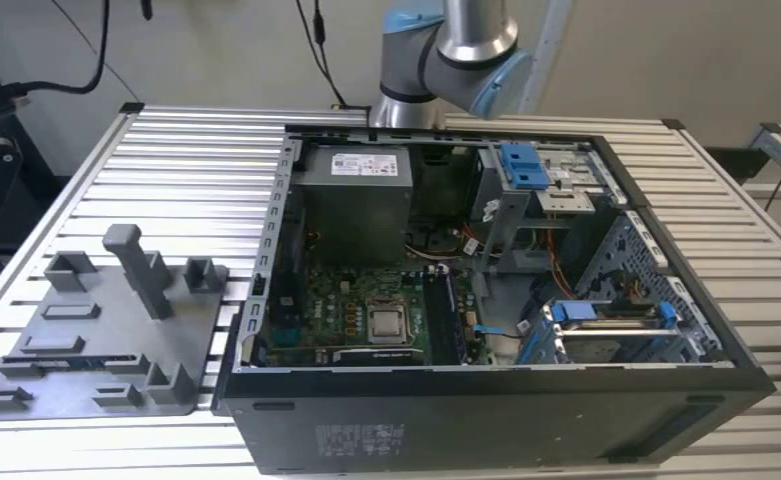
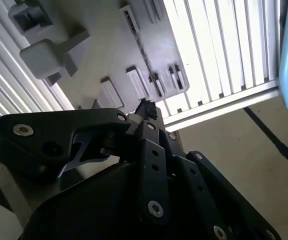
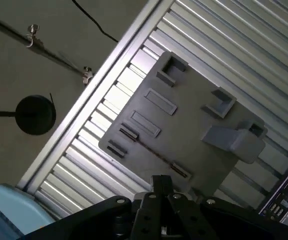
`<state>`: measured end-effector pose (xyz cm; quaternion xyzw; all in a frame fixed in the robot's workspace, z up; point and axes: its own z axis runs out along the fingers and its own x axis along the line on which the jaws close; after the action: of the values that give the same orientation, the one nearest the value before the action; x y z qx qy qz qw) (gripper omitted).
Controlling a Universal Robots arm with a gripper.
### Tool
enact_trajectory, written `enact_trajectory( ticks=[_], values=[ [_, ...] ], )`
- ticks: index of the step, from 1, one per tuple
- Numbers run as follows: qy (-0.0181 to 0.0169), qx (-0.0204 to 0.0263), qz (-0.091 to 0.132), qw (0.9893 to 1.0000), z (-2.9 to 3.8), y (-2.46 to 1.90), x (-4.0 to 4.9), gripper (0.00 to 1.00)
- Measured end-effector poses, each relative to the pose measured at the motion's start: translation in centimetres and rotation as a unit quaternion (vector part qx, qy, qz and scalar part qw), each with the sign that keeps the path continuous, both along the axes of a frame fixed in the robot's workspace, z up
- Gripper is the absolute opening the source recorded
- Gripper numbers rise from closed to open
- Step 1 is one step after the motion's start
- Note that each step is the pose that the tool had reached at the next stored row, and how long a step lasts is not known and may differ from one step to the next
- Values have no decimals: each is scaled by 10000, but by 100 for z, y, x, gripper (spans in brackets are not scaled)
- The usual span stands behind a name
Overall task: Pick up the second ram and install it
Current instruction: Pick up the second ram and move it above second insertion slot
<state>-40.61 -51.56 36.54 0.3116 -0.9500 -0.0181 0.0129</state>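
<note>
The second ram (image 1: 81, 357) lies as a thin dark bluish strip between small holders near the front of the grey tray (image 1: 110, 330), at the exterior view's left of the computer case. It appears as a narrow dark line (image 3: 151, 151) in the first wrist view, and the ram (image 2: 143, 52) also shows in the second wrist view. My gripper (image 2: 146, 107) hangs high above the tray (image 2: 99, 55), its black fingers brought together at one tip with nothing between them. In the first wrist view the gripper (image 3: 161, 181) points down at the tray (image 3: 194, 115) near the stick's end.
The open computer case (image 1: 497, 400) stands on the slatted metal table (image 1: 190, 170), with motherboard (image 1: 363, 300), long black slots (image 1: 446, 315) and blue drive brackets (image 1: 524, 165) inside. The arm (image 1: 450, 50) rises behind the case. Upright grey blocks (image 1: 137, 265) stand on the tray.
</note>
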Motion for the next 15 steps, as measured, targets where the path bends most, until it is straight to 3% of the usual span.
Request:
enact_trajectory(
  ticks=[7,12,15],
  values=[
    [-7,0,215,9998,0,0,0,11],
    [-6,0,601,9982,0,0,0,11],
    [-7,-2,840,9965,0,0,0,11]
  ],
)
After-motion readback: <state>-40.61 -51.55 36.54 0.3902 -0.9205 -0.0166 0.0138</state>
